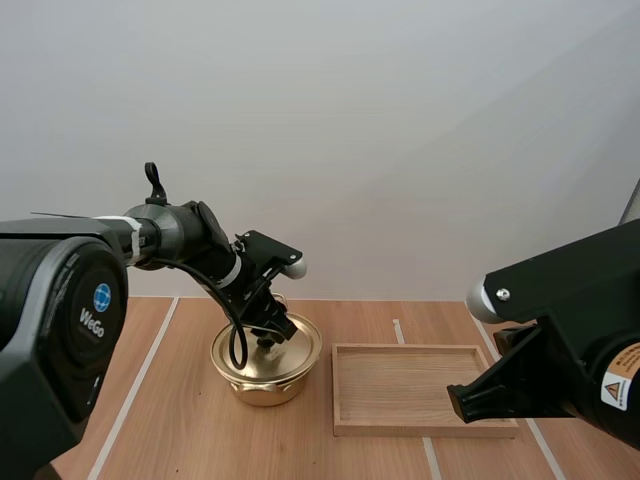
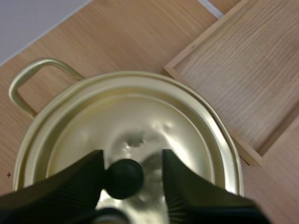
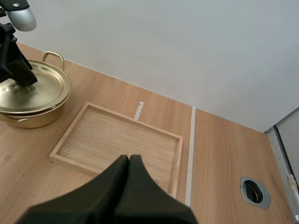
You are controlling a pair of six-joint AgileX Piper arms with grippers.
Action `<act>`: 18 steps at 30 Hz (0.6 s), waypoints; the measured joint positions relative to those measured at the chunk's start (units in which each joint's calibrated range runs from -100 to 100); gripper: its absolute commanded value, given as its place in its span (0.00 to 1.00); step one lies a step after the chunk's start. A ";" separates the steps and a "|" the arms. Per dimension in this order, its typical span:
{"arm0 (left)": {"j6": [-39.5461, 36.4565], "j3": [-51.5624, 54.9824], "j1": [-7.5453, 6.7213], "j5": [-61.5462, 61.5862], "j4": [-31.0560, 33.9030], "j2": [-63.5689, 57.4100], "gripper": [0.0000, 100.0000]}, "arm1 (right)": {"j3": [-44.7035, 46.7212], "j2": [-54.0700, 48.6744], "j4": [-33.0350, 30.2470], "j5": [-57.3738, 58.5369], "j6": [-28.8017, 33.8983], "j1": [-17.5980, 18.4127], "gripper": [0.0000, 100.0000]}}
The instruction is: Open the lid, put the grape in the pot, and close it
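Right end effector (image 3: 129, 159) closed on nothing, above the wooden tray's (image 3: 117, 144) near edge. Left end effector (image 2: 132, 161) is nearer the job: fingers apart, knob (image 2: 124, 178) directly between them. Lid (image 2: 140, 116) sits on pot (image 1: 262, 388), left of tray on counter (image 1: 180, 420).

The lid (image 2: 140, 112) sat on the pot (image 1: 262, 385), so the pot's inside was hidden. In the left wrist view the left claw (image 2: 132, 161) stood about the knob (image 2: 124, 177), masking the lid's rim behind its fingers. Whether both fingers touched the knob could not be told. The tray (image 2: 243, 65) ran out of frame there. From high, that claw covered the knob, and the right arm (image 1: 570, 350) was cut by the frame's edge. In the right wrist view the right claw (image 3: 129, 158) hid part of the tray's rim, and the pot ran off the frame.
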 measured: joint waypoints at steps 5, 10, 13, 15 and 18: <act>-0.45 0.14 0.00 4.61 0.52 -1.55 1.00 | 0.00 0.00 0.10 0.00 0.00 -0.07 0.00; -0.61 0.27 0.00 7.54 1.60 -9.52 0.90 | 0.00 0.00 0.59 -1.94 0.10 -1.57 0.00; -1.13 0.27 0.00 10.22 2.05 -16.13 0.26 | 0.00 0.00 0.90 -3.11 0.95 -2.44 0.00; -1.99 0.27 0.00 15.95 2.63 -27.14 0.01 | 0.00 0.00 0.90 -4.48 1.55 -3.05 0.00; -2.62 0.27 0.00 18.77 2.74 -33.18 0.00 | 0.00 0.00 0.90 -5.54 1.92 -3.32 0.00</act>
